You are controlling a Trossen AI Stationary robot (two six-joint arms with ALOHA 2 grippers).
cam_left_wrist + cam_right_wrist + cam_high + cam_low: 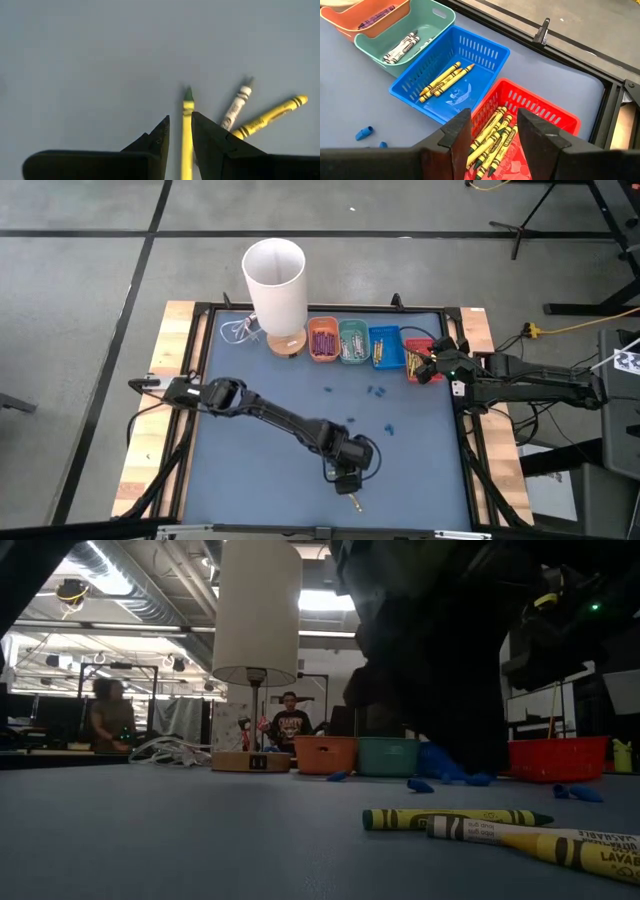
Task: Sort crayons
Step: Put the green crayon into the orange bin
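The relation that matters lies under the left gripper: a yellow-green crayon runs straight down the slot between its two dark fingers, its long axis in line with the gripper's reach and its darker green tip pointing away from the wrist. The fingers stand just beside the stick on either side, parted only narrowly; whether the pads already press it cannot be told from the wrist view. Two more loose crayons lie just beside it on the blue mat, a pale one and a yellow one, both fanning out at an angle from the same end. In the high view the left arm reaches diagonally from the table's left edge to the near middle of the mat, wrist bent down over this small cluster, so it is by far the nearer arm. The right gripper hangs well apart at the far right, jaws spread and empty, above the red basket, which holds yellow-green crayons; next to it stand the blue basket, the teal tray and the orange tray, each holding crayons
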